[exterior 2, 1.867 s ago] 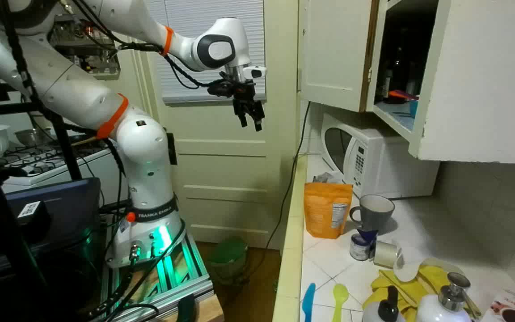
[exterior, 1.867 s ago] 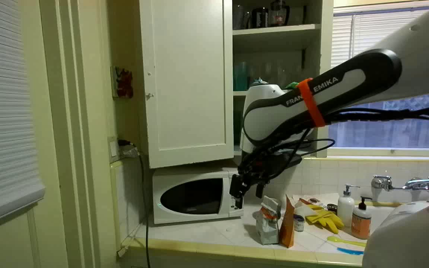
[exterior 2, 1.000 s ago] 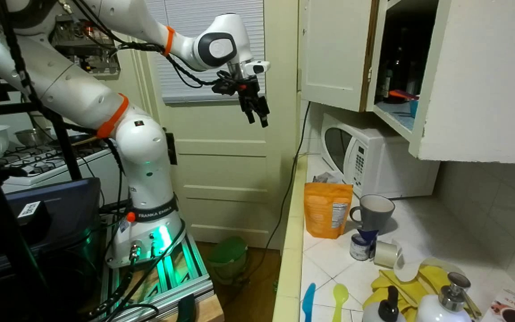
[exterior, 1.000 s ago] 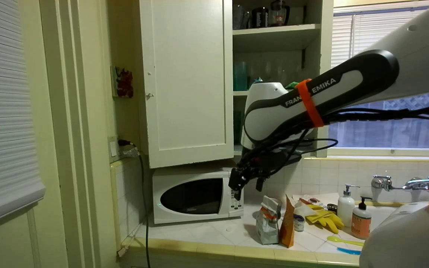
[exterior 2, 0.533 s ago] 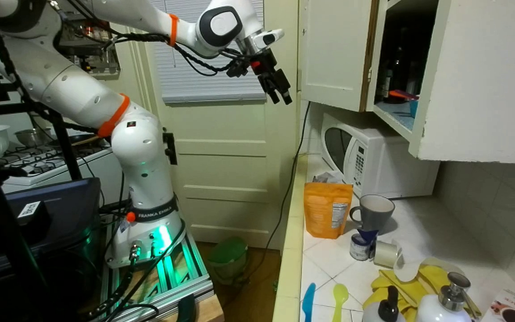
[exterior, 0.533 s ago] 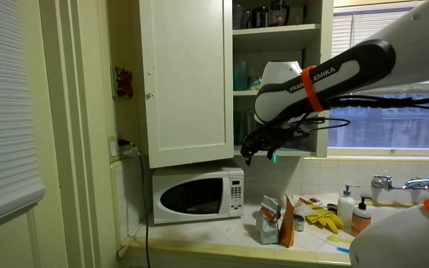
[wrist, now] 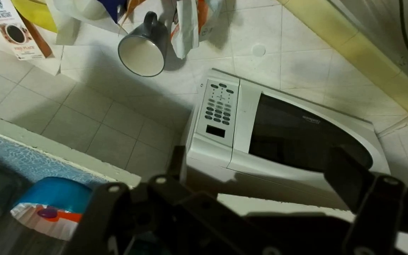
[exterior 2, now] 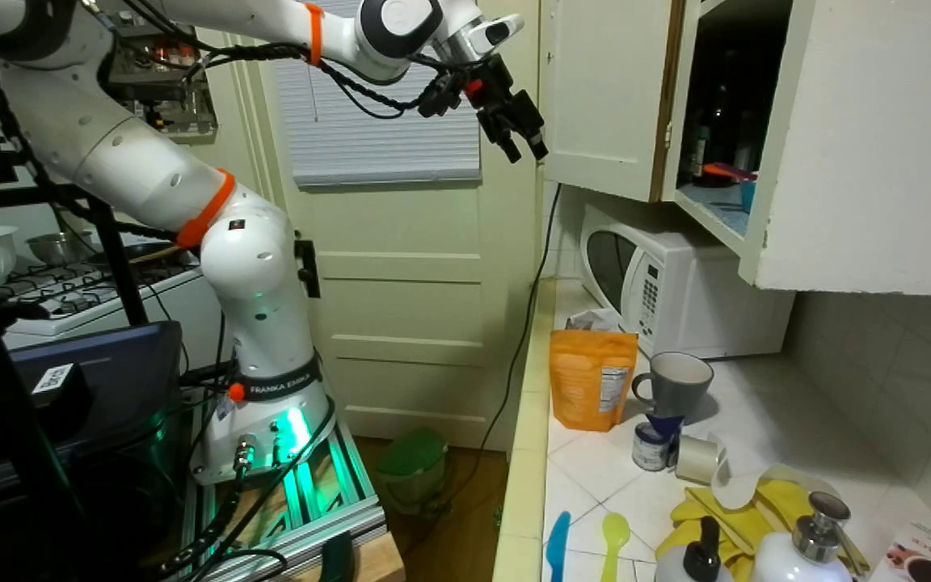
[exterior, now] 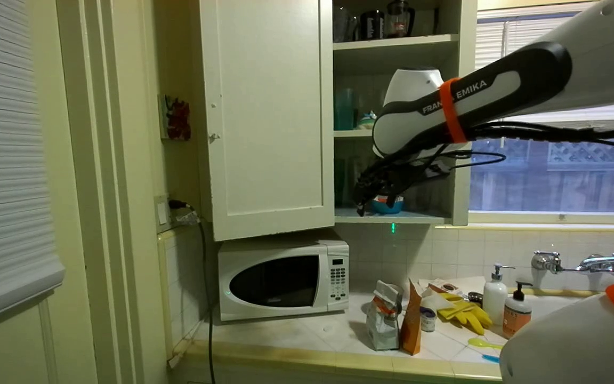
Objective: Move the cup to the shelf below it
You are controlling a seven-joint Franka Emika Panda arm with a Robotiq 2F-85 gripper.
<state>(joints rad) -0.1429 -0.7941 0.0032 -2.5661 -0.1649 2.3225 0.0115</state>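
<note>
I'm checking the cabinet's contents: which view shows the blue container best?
The wrist view, where the blue container appears largest. Both exterior views show only part, small, with the jaws or the cabinet frame in the way.

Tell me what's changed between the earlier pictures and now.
The gripper has risen and tilted toward the cabinet; in an exterior view it went from in front of the microwave to in front of the bottom shelf, where a blue container, hidden in that view before, now shows. Nothing was grasped or released; the gripper is open and holds nothing. The microwave, orange pouch and yellow gloves stayed put.
</note>
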